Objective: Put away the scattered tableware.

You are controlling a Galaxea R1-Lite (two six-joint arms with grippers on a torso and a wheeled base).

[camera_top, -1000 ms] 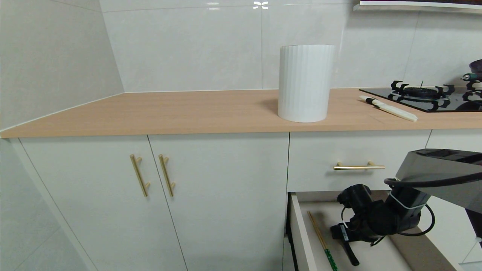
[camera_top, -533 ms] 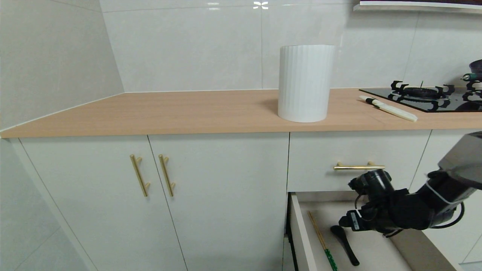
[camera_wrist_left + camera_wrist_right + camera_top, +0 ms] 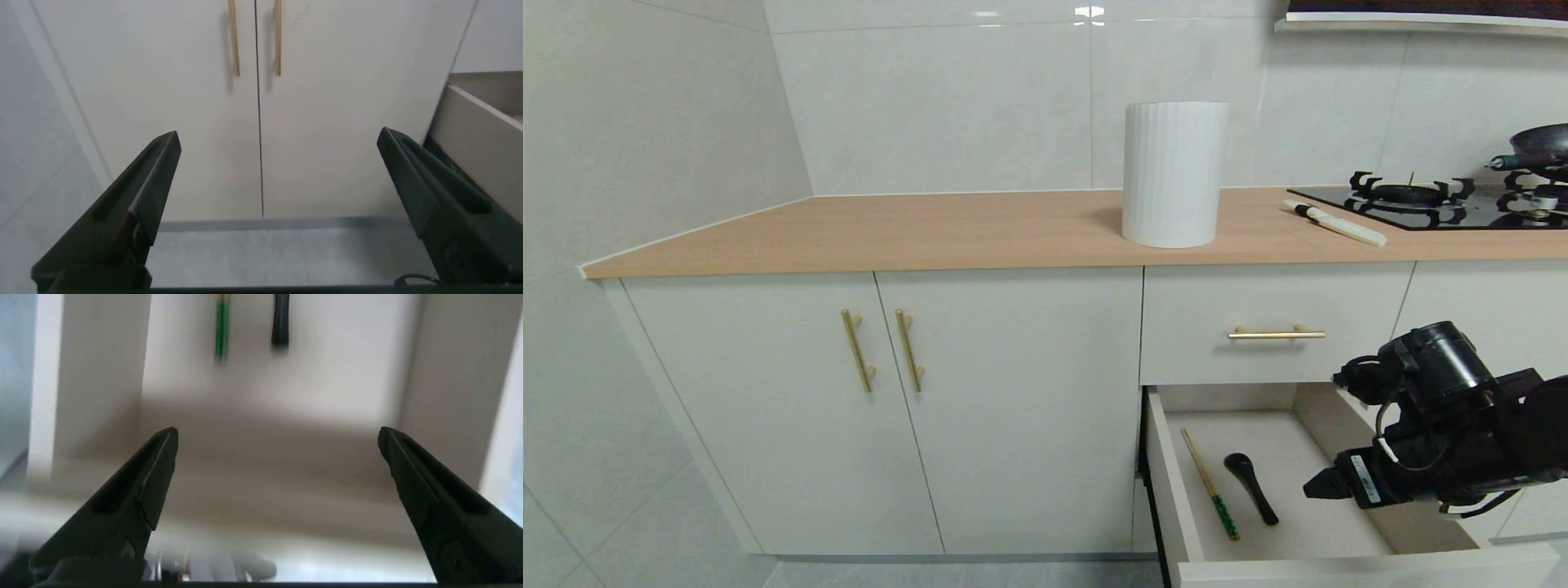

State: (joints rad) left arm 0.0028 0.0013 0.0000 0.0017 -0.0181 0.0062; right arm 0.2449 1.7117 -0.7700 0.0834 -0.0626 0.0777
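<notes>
- Right gripper: fingers spread wide and empty, hanging above the front right part of the open white pull-out drawer.
- Left gripper: fingers likewise apart with nothing between them, facing the white double cabinet doors with brass bar handles, low near the floor.
- Tableware in the drawer: a pair of wooden chopsticks with green ends and a black spoon lie side by side on the drawer floor, close but apart.
- Outside it: a white-bladed knife with a black handle lies flat on the wooden countertop, just beside the black gas hob and near the tall white ribbed cylinder.
- Step in hand, as judged: tableware stowed, right arm backing off to close the drawer.
- Next move, as judged: lower the right gripper in front of the open drawer and push it shut.
</notes>
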